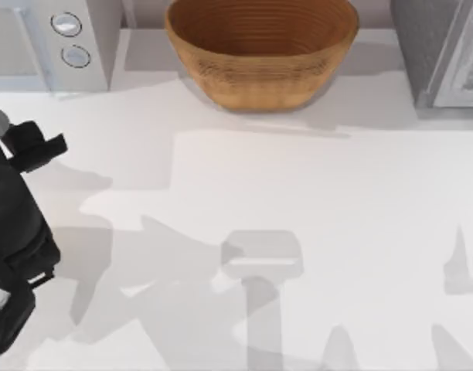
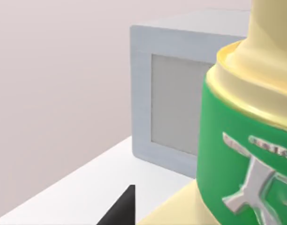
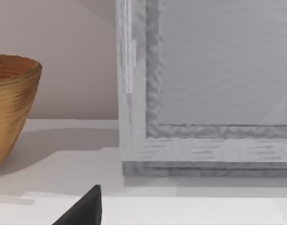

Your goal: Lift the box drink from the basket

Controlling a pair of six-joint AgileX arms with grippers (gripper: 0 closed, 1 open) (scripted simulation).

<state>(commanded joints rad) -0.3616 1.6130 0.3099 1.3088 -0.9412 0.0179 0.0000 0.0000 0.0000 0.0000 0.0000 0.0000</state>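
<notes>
The tan woven basket (image 1: 261,48) stands at the back middle of the table, and its ribbed inside shows nothing in it; its far rim is cut off by the picture's edge. The basket's side (image 3: 12,108) also appears in the right wrist view. The box drink is in the left wrist view. My left arm (image 1: 16,232) sits at the table's left edge, far from the basket. A dark tip of my left gripper (image 2: 122,211) pokes into the left wrist view, close to the pale yellow box drink with a green label (image 2: 246,154). A dark tip of my right gripper (image 3: 87,208) hangs low over the table.
A white box with two round knobs (image 1: 70,39) stands at the back left. A grey cabinet with a framed door (image 1: 445,54) stands at the back right, close in front of the right wrist camera (image 3: 204,93). The white tabletop (image 1: 298,193) stretches out in front of the basket.
</notes>
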